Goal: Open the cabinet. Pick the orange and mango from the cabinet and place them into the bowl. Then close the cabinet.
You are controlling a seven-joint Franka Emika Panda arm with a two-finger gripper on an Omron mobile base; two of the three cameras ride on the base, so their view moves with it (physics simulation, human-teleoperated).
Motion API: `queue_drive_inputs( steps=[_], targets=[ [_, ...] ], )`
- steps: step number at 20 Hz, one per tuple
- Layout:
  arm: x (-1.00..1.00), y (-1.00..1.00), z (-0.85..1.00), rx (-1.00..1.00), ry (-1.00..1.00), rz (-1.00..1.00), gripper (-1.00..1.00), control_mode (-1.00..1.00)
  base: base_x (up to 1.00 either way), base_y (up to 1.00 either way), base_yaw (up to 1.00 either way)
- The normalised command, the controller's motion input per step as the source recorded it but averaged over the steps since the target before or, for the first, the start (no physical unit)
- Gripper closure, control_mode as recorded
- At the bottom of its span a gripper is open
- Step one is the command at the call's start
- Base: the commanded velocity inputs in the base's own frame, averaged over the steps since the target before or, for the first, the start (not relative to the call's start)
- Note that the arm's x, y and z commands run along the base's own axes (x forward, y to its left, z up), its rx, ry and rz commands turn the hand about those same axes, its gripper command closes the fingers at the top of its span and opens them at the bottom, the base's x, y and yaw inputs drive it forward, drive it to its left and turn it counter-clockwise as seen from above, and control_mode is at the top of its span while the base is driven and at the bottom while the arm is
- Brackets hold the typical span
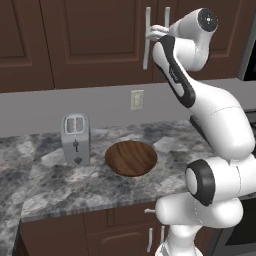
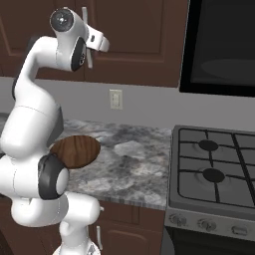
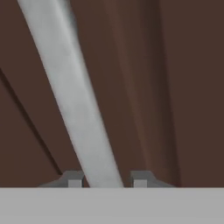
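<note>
The arm is reaching up to the cabinet (image 1: 100,40), whose two doors are both shut, so the orange and the mango are hidden inside and cannot be placed from these pictures. The gripper (image 1: 151,34) is sitting at the long silver handle (image 1: 147,37) of the right-hand door, next to the seam between the doors. That is the sensible place, since pulling at the free edge swings a hinged door most easily.

In the hand view the handle (image 3: 74,100) is running slantwise between the two fingertips (image 3: 73,179), because the hand is rolled relative to the bar. The tips are standing on either side of it with a small gap showing on the right, so the jaws look open around the bar and not yet pinching it.

Below, the bowl (image 1: 131,157) is lying on the counter (image 1: 55,180) just beside the toaster (image 1: 75,139), directly under the cabinet. It looks well placed to receive fruit.
</note>
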Motion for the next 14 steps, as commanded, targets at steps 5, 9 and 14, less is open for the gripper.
queue_drive_inputs(
  steps=[5, 9, 14],
  targets=[
    [0.10, -0.22, -0.23, 0.00, 0.01, 0.02, 1.00, -1.00, 0.00, 0.00, 0.00],
    [0.00, -0.17, -0.13, 0.00, 0.01, 0.01, 1.00, -1.00, 0.00, 0.00, 0.00],
    [-0.04, 0.00, -0.04, 0.00, -0.01, 0.00, 1.00, -1.00, 0.00, 0.00, 0.00]
  ],
)
